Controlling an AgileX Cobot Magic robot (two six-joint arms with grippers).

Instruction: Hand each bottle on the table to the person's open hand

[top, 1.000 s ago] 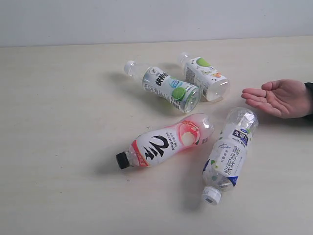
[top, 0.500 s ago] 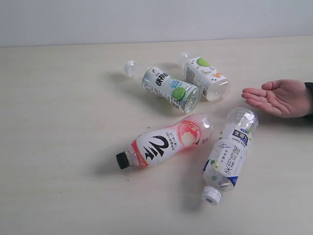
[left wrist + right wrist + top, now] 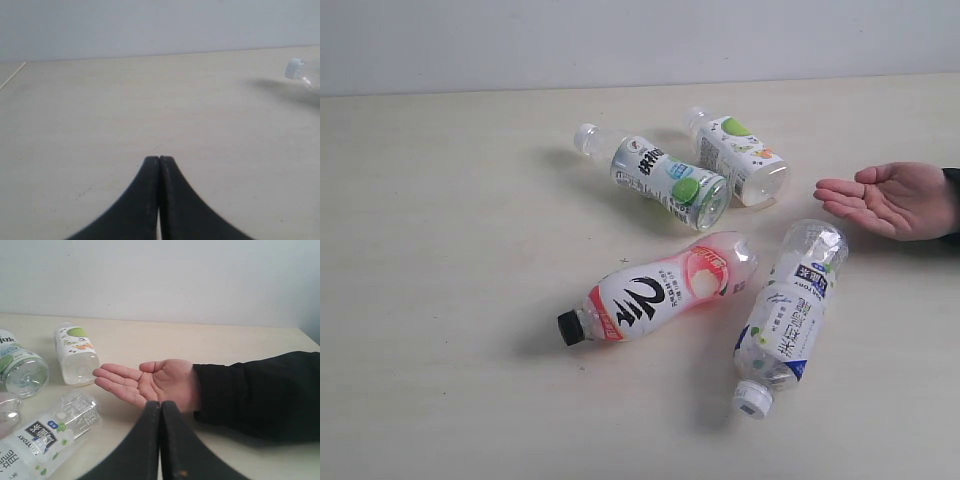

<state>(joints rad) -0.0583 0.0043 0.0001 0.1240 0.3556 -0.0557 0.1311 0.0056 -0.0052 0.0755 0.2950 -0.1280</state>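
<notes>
Four bottles (image 3: 660, 290) lying flat, right claw (image 3: 160, 404) nearest the blue bottle (image 3: 45, 440)
It lies just beside that claw, base toward the hand (image 3: 160, 382) straight ahead; left claw (image 3: 159, 159) well apart, both pressed together.

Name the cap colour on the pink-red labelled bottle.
Black cap, pink-red labelled clear plastic bottle; best in exterior view.

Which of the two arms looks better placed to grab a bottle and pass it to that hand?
Probably the right: the right pincer faces the open hand, the blue-label bottle close beside; the left pincer sees mostly table and one distant white cap.
</notes>
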